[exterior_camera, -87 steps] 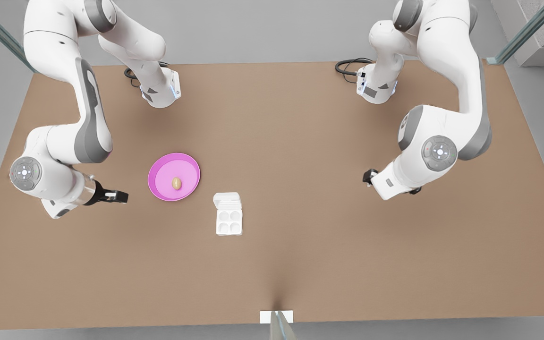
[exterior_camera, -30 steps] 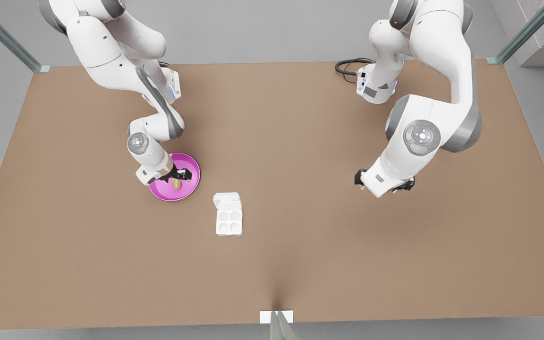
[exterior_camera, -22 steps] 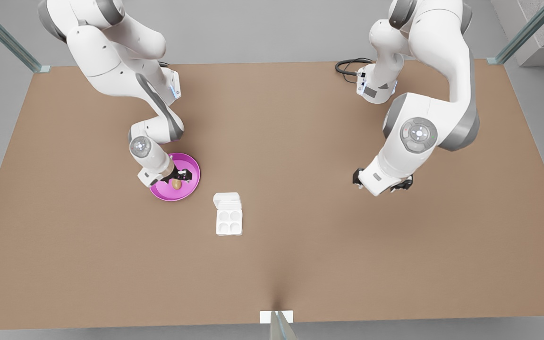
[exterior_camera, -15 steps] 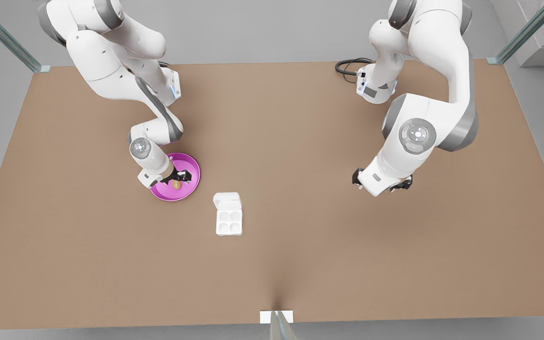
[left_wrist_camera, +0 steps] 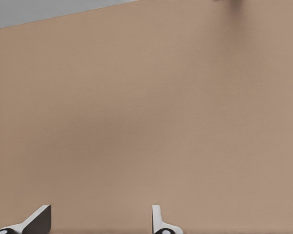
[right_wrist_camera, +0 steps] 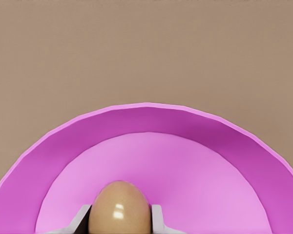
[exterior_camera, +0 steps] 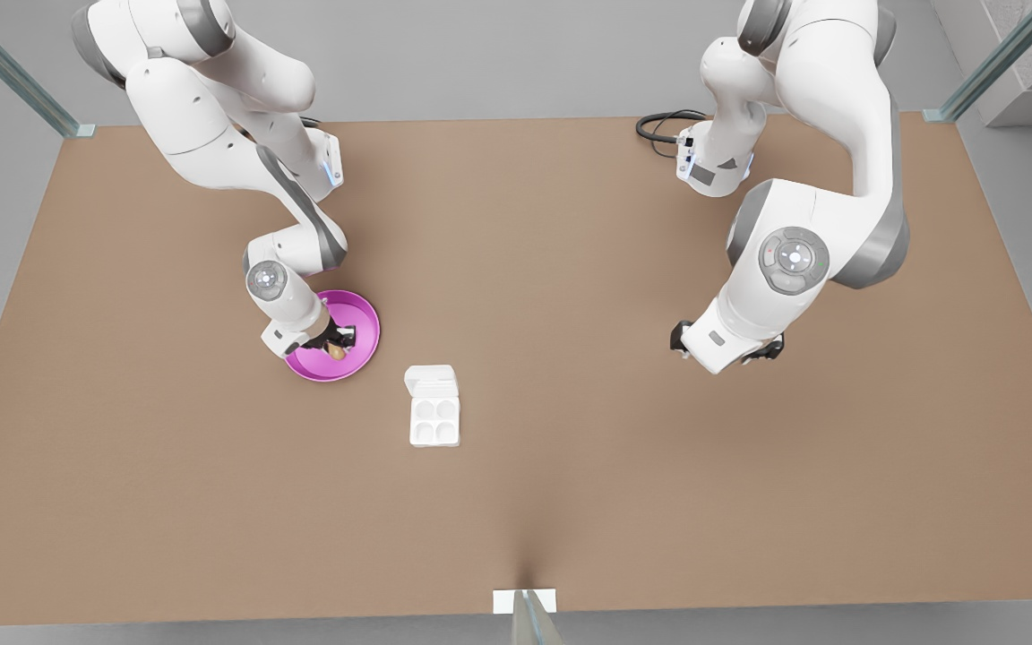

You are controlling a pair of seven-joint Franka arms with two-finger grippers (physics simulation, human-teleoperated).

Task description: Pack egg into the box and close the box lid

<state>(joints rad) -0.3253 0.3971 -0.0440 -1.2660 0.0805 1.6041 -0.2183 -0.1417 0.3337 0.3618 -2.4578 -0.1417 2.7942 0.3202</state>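
Over the pink plate (exterior_camera: 364,315), you are bracketing the egg (right_wrist_camera: 119,208) with the right gripper (right_wrist_camera: 119,222), fingers touching its sides, so squeeze gently before lifting toward the box (exterior_camera: 434,421), while the left gripper (left_wrist_camera: 98,225) is waiting spread apart.

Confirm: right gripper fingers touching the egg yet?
Touching. In the right wrist view both fingers of the right gripper sit flush against the egg, no gap on either side, on the pink plate.

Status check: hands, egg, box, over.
Right hand down in the plate, fingers flanking the egg. Left hand open over bare table, waiting. Box open, cups empty, lid standing up. Nothing in the way.
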